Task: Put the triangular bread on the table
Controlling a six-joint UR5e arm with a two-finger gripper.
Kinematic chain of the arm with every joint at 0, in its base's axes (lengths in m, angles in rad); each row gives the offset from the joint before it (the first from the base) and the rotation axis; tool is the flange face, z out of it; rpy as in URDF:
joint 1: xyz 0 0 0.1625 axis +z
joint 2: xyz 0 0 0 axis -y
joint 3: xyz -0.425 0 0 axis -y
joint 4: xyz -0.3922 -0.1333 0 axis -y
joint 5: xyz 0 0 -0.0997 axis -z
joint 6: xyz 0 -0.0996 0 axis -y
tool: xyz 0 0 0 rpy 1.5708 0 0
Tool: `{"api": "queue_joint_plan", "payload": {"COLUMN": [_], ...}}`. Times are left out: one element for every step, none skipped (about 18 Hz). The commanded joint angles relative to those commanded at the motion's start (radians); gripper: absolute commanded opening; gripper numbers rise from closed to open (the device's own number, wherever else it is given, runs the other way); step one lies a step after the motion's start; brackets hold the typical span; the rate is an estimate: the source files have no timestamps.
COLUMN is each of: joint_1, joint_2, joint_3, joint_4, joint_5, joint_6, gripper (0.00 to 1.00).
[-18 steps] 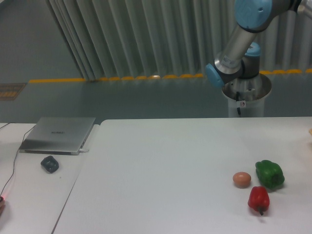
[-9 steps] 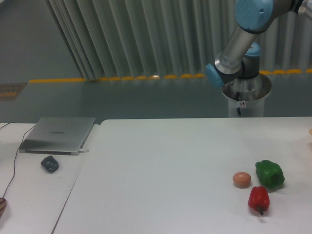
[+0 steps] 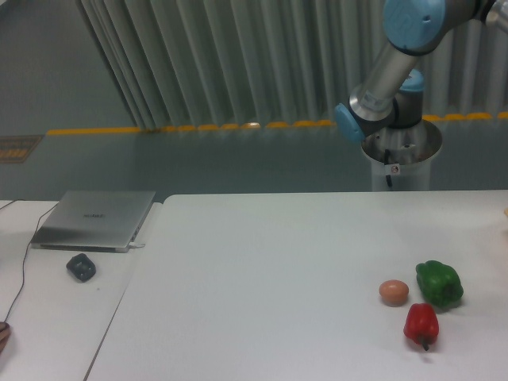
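Placing the triangular bread (image 3: 505, 213), a sliver at the table's (image 3: 270, 270) right edge, needs bare surface away from the egg (image 3: 394, 292). Fingers out of frame; state cannot be told.

Grey vertical-slat curtain (image 3: 238, 55) along back wall, grey-green floor (image 3: 198, 163) with yellow-black hazard stripe (image 3: 190, 127), white side desk (image 3: 55, 317) at left.

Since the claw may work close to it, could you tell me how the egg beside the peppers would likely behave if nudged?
The egg looks smooth and rounded, lying on its side on the flat table, so it would probably roll. The green pepper and red pepper sit close and might stop it. Its shell is likely fragile.
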Motion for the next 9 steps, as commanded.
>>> {"api": "queue_joint_plan", "payload": {"joint_1": [0.000, 0.000, 0.002, 0.003, 0.005, 0.005, 0.005, 0.005, 0.005], "joint_2": [0.000, 0.002, 0.003, 0.005, 0.006, 0.009, 0.011, 0.012, 0.014], "joint_3": [0.000, 0.002, 0.006, 0.011, 0.011, 0.011, 0.012, 0.015, 0.015], "joint_4": [-0.002, -0.002, -0.002, -0.003, -0.005, -0.006, -0.009, -0.011, -0.012], "joint_5": [0.000, 0.002, 0.002, 0.002, 0.003, 0.005, 0.012, 0.023, 0.025], "joint_6": [0.000, 0.000, 0.002, 0.002, 0.002, 0.002, 0.002, 0.000, 0.000], "gripper": [0.57, 0.50, 0.47, 0.44, 0.38, 0.29, 0.26, 0.24, 0.23]}}
